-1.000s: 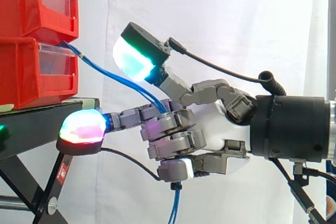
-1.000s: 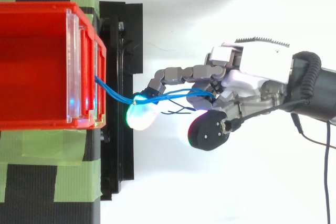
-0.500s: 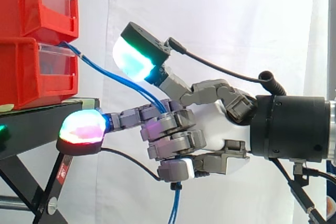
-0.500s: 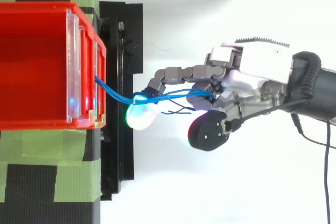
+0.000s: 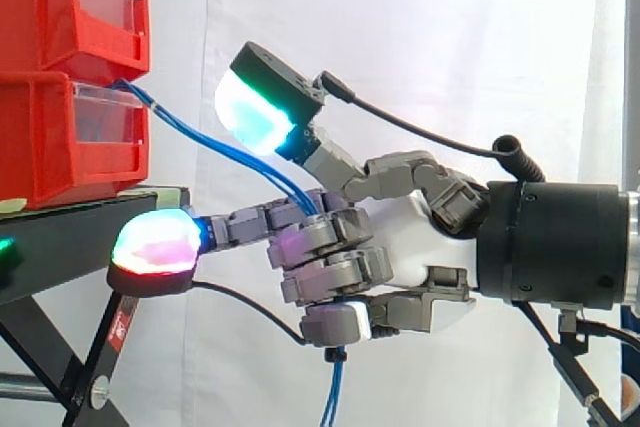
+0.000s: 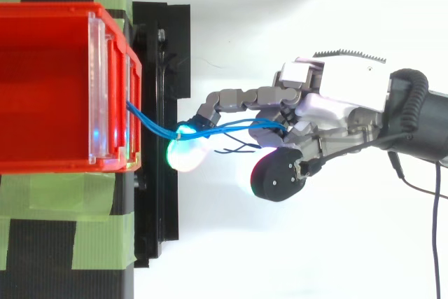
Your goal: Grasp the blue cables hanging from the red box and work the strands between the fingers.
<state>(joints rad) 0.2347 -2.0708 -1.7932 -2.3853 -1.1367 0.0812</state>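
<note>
Blue cables (image 6: 148, 125) are clamped in my hand (image 5: 400, 247): the lower fingers are curled tight over the strands against the palm, and the loose ends drop out under the fist. One finger is stretched forward under the strands, with its red-magenta pad (image 5: 155, 242) just beside the edge of the black stand (image 5: 70, 232). The thumb pad (image 5: 255, 112) (cyan-green) is raised above the strands, clear of them.

From the fist the strands run up and away, fairly taut, to the front of the lower red box (image 5: 60, 147). White curtain (image 5: 420, 47) behind.

My read is that the grasp is done and working the strands is the step in hand. To do it well:
- bring the thumb down onto the strands over the stretched finger and roll them there
- keep the curled fingers firm so nothing slips out
- don't pull back, there's little slack to the box
- keep the forward pad off the stand
</note>
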